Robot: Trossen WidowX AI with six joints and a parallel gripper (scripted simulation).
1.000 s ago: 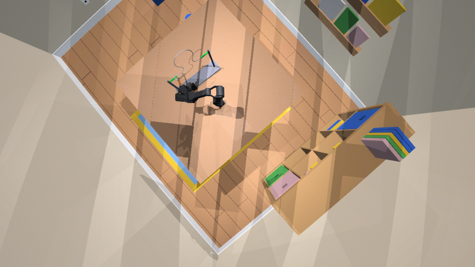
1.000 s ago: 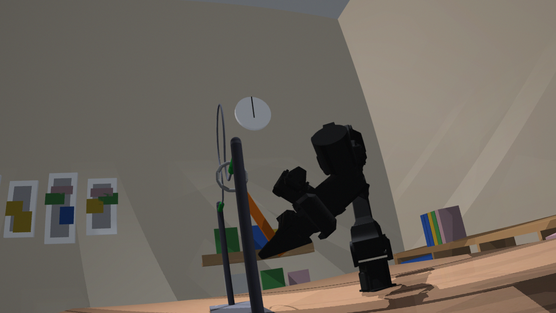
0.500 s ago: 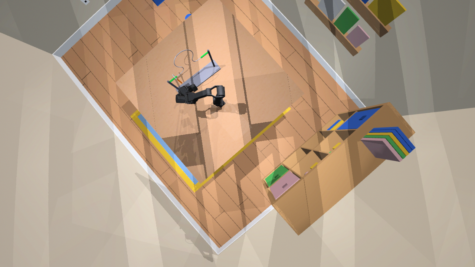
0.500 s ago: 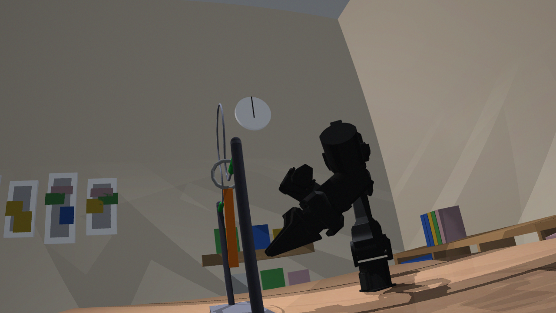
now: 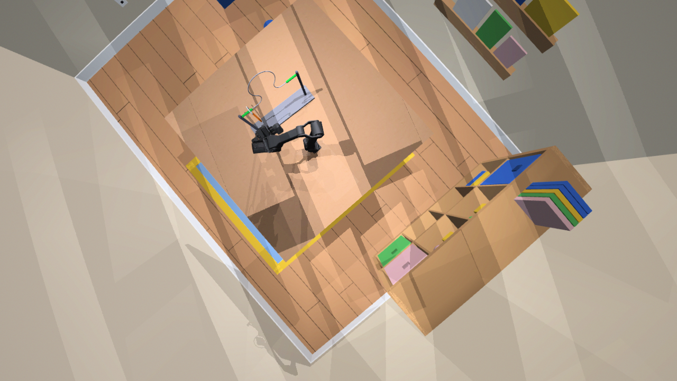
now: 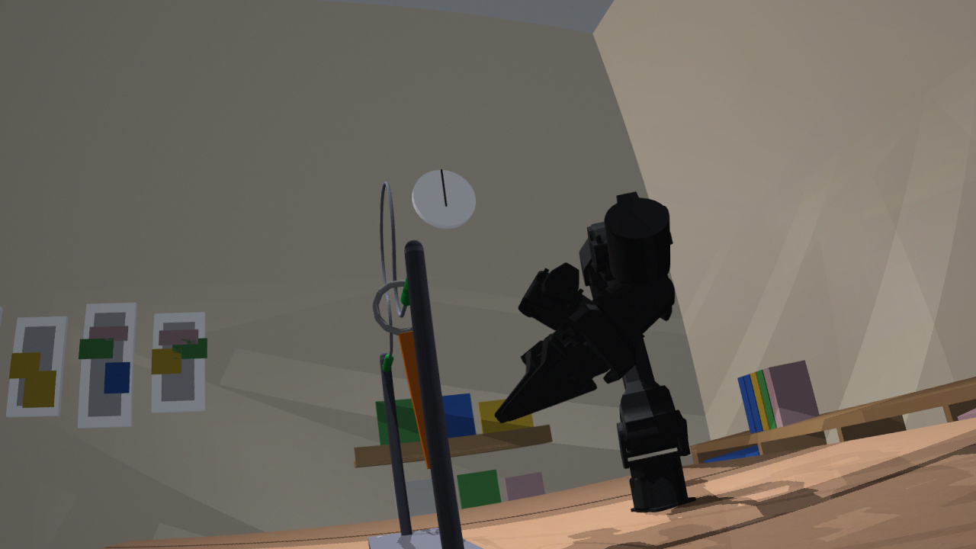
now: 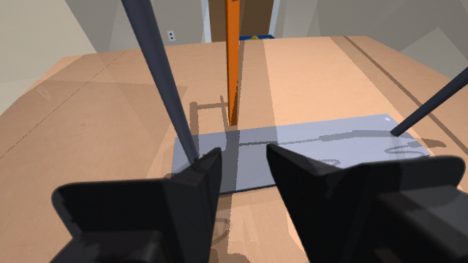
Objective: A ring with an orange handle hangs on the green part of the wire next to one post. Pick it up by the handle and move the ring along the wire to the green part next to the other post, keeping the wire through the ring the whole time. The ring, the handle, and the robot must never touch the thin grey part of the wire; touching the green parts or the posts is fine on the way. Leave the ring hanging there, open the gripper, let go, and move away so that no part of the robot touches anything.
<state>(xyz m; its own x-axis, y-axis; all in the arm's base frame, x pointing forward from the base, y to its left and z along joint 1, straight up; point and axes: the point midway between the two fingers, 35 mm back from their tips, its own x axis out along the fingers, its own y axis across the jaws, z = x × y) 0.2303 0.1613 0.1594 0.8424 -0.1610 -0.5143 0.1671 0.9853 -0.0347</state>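
Note:
The ring (image 5: 247,108) (image 6: 376,306) hangs around the wire at the green part (image 5: 244,115) (image 6: 405,293) beside the near post (image 5: 248,122) (image 6: 426,354) (image 7: 157,66). Its orange handle (image 5: 257,116) (image 6: 415,392) (image 7: 232,73) hangs down, steeply. My gripper (image 6: 501,416) (image 7: 243,151) is partly open and empty, back from the handle, which shows beyond the fingertips in the wrist view. The thin grey wire (image 5: 248,85) (image 6: 382,225) curves up to the other green part (image 5: 291,78) (image 6: 387,363) at the far post (image 5: 301,84) (image 6: 394,444) (image 7: 431,102). The top view hides the fingertips.
Both posts stand on a grey base plate (image 5: 295,104) (image 7: 300,131) on the wooden table. In the wrist view the near post rises just left of the handle, behind the left fingertip. Shelves, a cabinet and wall pictures are far off.

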